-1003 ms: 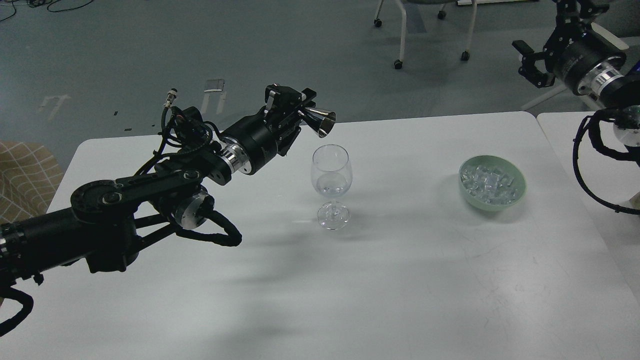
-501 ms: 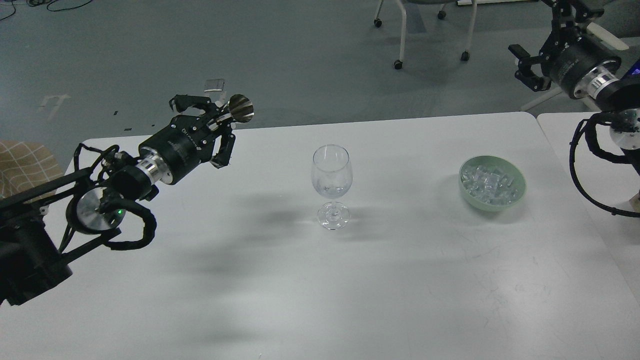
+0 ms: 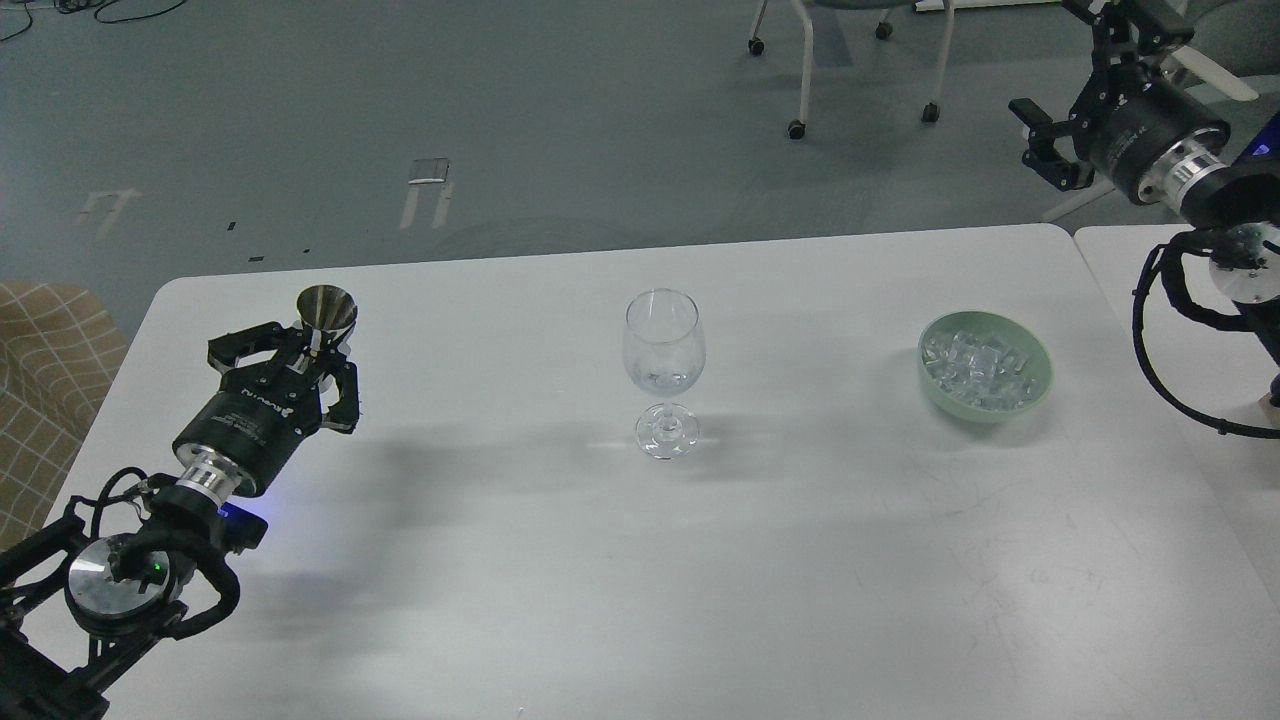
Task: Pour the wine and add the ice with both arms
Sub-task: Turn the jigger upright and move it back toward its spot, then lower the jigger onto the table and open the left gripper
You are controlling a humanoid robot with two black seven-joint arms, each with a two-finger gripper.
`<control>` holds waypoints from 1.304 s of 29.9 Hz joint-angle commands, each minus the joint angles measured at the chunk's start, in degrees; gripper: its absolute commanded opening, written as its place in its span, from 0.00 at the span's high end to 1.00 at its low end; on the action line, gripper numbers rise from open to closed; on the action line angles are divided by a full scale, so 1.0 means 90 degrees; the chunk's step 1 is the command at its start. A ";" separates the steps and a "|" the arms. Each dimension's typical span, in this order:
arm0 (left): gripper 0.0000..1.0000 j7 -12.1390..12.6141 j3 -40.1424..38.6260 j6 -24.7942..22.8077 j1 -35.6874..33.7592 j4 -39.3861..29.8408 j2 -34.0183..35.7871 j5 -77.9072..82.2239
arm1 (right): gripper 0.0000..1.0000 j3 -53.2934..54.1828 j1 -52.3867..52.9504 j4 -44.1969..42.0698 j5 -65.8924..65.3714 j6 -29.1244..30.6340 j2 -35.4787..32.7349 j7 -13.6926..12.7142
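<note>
A clear stemmed glass stands mid-table with a little clear wine at the bottom of its bowl. A pale green bowl at the right holds a heap of clear ice cubes. My left gripper is at the table's left side, shut on a steel jigger held upright, far left of the glass. My right gripper is raised beyond the table's far right corner, above and behind the bowl; its fingers look spread and empty.
The white table meets a second white table at the right. A tan checked seat stands at the left edge. Chair legs on castors stand on the grey floor behind.
My left arm has swung away from above the glass, left and down toward the table's left side, turning the jigger from tipped to upright. My right gripper has drifted slightly down.
</note>
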 commanded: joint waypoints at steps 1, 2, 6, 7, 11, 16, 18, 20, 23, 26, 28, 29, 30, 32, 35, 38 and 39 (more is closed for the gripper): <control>0.96 -0.0001 -0.0140 0.0047 0.0108 0.0304 -0.0364 -0.0022 | 0.00 -0.0011 -0.0002 0.0000 -0.0003 0.0001 0.0008 0.0000; 0.96 -0.0001 -0.0178 0.0047 0.0108 0.0450 -0.0500 -0.0022 | 0.00 -0.0011 -0.0002 0.0000 -0.0003 -0.0009 0.0008 0.0000; 0.96 0.0086 -0.0257 0.0047 0.0088 0.0851 -0.0902 -0.0022 | 0.00 -0.0011 -0.0002 0.0000 -0.0003 -0.0009 -0.0002 0.0000; 0.96 0.0135 -0.0257 0.0047 0.0088 0.0920 -0.0950 -0.0022 | 0.00 -0.0011 -0.0002 0.0000 -0.0003 -0.0009 -0.0002 0.0000; 0.95 0.0204 -0.0276 0.0057 0.0020 0.1145 -0.1107 -0.0031 | 0.00 -0.0011 -0.0002 0.0000 -0.0003 0.0000 -0.0041 0.0000; 0.93 0.0213 -0.0325 0.0077 -0.0068 0.1262 -0.1136 -0.0041 | 0.00 -0.0011 -0.0012 0.0000 -0.0003 -0.0009 -0.0041 0.0000; 0.90 0.0213 -0.0335 0.0077 -0.0068 0.1311 -0.1136 -0.0119 | 0.00 -0.0011 -0.0012 0.0000 -0.0003 -0.0009 -0.0021 0.0000; 0.86 0.0223 -0.0335 0.0115 -0.0068 0.1330 -0.1136 -0.0197 | 0.00 -0.0011 -0.0012 -0.0010 -0.0003 -0.0009 -0.0012 0.0000; 0.78 0.0223 -0.0335 0.0281 -0.0058 0.1330 -0.1146 -0.0197 | 0.00 -0.0011 -0.0012 -0.0010 -0.0003 -0.0009 -0.0002 0.0000; 0.75 0.0223 -0.0345 0.0292 -0.0058 0.1340 -0.1176 -0.0197 | 0.00 -0.0011 -0.0012 -0.0010 -0.0003 -0.0009 -0.0012 0.0000; 0.73 0.0223 -0.0345 0.0292 -0.0058 0.1467 -0.1244 -0.0197 | 0.00 -0.0011 -0.0012 -0.0010 -0.0003 -0.0009 -0.0012 0.0000; 0.72 0.0223 -0.0345 0.0292 -0.0058 0.1525 -0.1254 -0.0197 | 0.00 -0.0011 -0.0012 -0.0019 -0.0003 -0.0009 -0.0021 0.0000; 0.71 0.0223 -0.0345 0.0292 -0.0058 0.1545 -0.1263 -0.0197 | 0.00 -0.0011 -0.0012 -0.0020 -0.0003 -0.0009 -0.0031 0.0000; 0.70 0.0223 -0.0335 0.0292 -0.0058 0.1555 -0.1273 -0.0197 | 0.00 -0.0011 -0.0012 -0.0010 -0.0003 -0.0009 -0.0041 0.0000; 0.68 0.0223 -0.0335 0.0292 -0.0049 0.1565 -0.1322 -0.0197 | 0.00 -0.0011 -0.0022 -0.0010 -0.0003 -0.0009 -0.0041 0.0000; 0.67 0.0223 -0.0335 0.0292 -0.0048 0.1565 -0.1312 -0.0197 | 0.00 -0.0011 -0.0042 -0.0010 -0.0003 -0.0009 -0.0041 0.0000; 0.67 0.0223 -0.0335 0.0301 -0.0048 0.1565 -0.1312 -0.0197 | 0.00 -0.0011 -0.0042 -0.0019 -0.0003 -0.0009 -0.0041 0.0000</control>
